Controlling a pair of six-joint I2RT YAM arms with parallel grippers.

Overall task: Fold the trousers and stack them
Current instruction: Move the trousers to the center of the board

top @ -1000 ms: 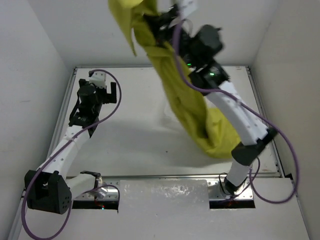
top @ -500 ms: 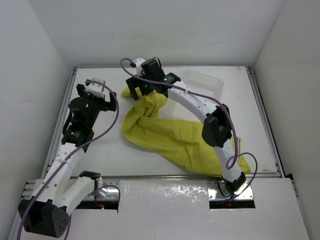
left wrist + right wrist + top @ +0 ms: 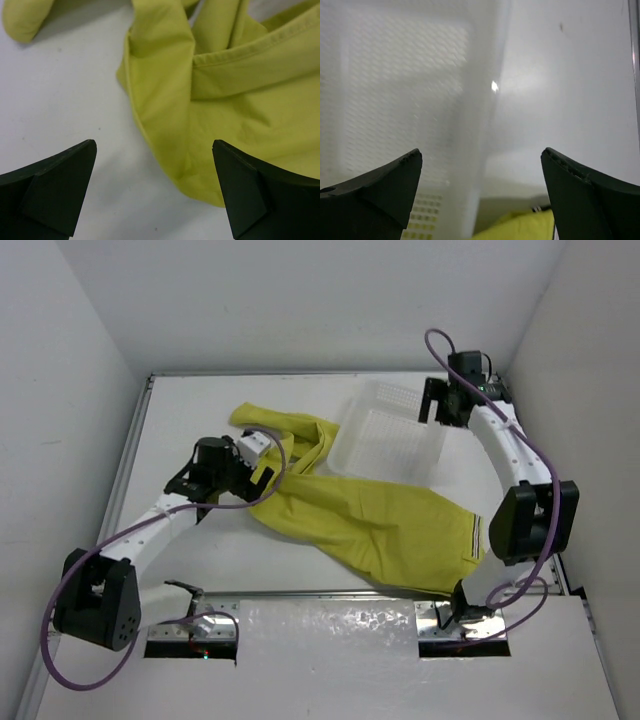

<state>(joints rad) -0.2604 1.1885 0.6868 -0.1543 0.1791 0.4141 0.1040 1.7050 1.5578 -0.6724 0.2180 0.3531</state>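
Note:
The mustard yellow-green trousers point(image 3: 370, 520) lie loosely spread on the table, running from back left to front right. The striped waistband trim point(image 3: 471, 537) shows at the right end. My left gripper point(image 3: 267, 471) is open low at the cloth's crumpled left edge. In the left wrist view a fold of the trousers point(image 3: 165, 100) lies between and ahead of the open gripper point(image 3: 154, 145), nothing pinched. My right gripper point(image 3: 445, 412) hangs open and empty at the back right. In the right wrist view the open gripper point(image 3: 481, 151) faces the tray's edge, with a bit of trousers point(image 3: 520, 225) below.
A white perforated tray point(image 3: 392, 437) sits behind the trousers, its front edge touching or overlapping the cloth; it fills the left of the right wrist view as tray point(image 3: 395, 75). White walls enclose the table on three sides. A metal rail point(image 3: 330, 593) runs along the near edge.
The right gripper opened, let the trousers drop onto the table, and swung from back left to back right. The left arm reached right to the cloth's left edge.

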